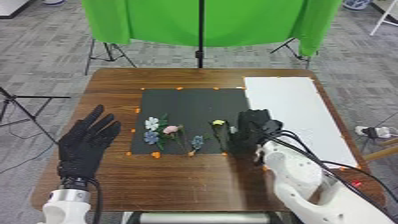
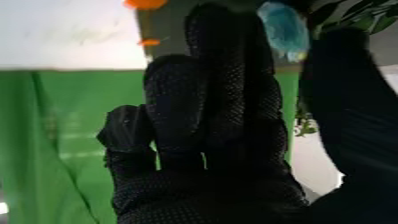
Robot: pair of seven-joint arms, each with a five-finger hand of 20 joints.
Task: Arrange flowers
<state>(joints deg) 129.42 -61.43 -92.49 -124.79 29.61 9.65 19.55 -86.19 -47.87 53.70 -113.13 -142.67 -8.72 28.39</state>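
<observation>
One white flwr (image 1: pixel 152 123) lies at the L side of the dark mat (image 1: pixel 187 102), w/ a blue flwr (image 1: pixel 151 137) just nearer the robot & a pink flwr (image 1: pixel 171 129) beside them. A small blue flwr (image 1: pixel 197 142) lies further R, near the mat's near edge; a yellow flwr (image 1: pixel 218 122) is btwn that group & the R hand (image 1: pixel 252 126), its stem pointing roughly twd the robot. R hand is at the mat's R side, by the white sheet (image 1: pixel 289 105). Its fingers are extended & fairly relaxed, thumb apart from them. R wrist view: pale blue bloom (image 2: pixel 284 30) sits at the gap btwn fingers & thumb, green leaves (image 2: pixel 360 17) near the thumb tip; can't tell if the hand has hold of either. L hand (image 1: pixel 82 150) is open, fingers spread, nothing in it, over the L part of the brown table (image 1: pixel 191 182), apart from the mat. Green cloth (image 1: pixel 249 22) hangs past the far edge.
</observation>
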